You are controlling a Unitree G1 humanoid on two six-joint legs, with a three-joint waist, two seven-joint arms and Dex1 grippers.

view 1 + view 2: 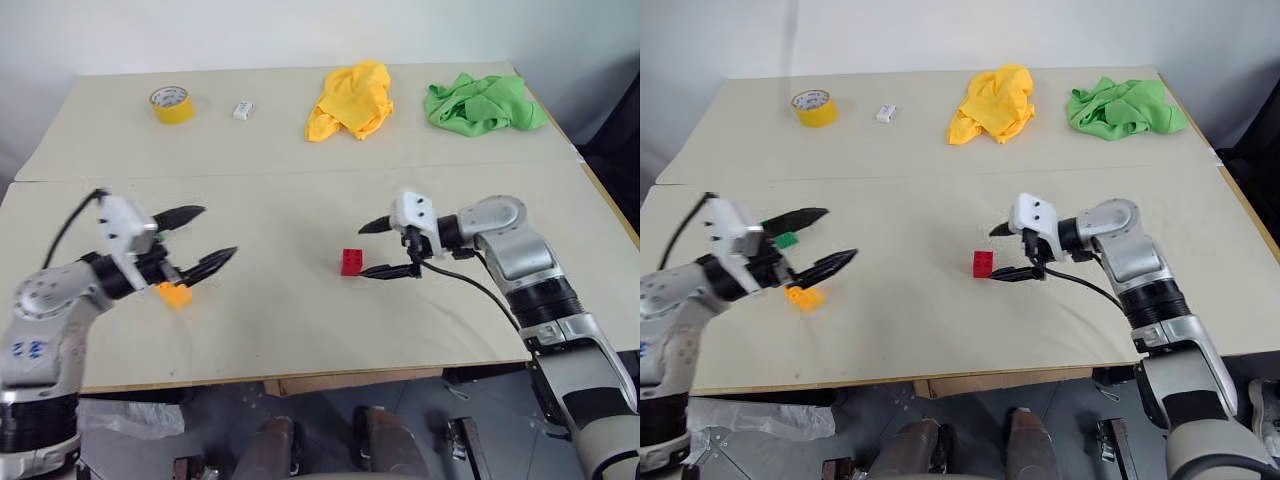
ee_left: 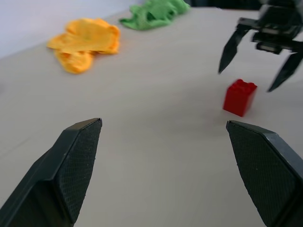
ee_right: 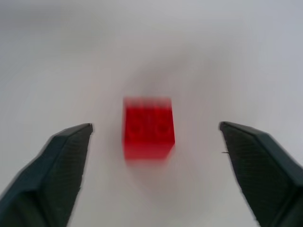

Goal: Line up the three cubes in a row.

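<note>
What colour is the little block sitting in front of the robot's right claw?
Red. The block shows best in the right wrist view, just ahead of the open right gripper.

The pale table (image 1: 300,330) carries a red cube (image 1: 352,262) near its middle, an orange-yellow cube (image 1: 176,295) and a green cube (image 1: 786,240) at the left, and along the far edge a yellow tape roll (image 1: 172,104), a small white block (image 1: 243,110), a yellow cloth (image 1: 352,100) and a green cloth (image 1: 484,103).

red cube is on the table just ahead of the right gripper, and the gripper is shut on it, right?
Not quite. The red cube does sit on the table just ahead of the right gripper, but the gripper is open, not shut on it. The right wrist view shows both fingers spread wide, well clear of the cube's sides.
</note>
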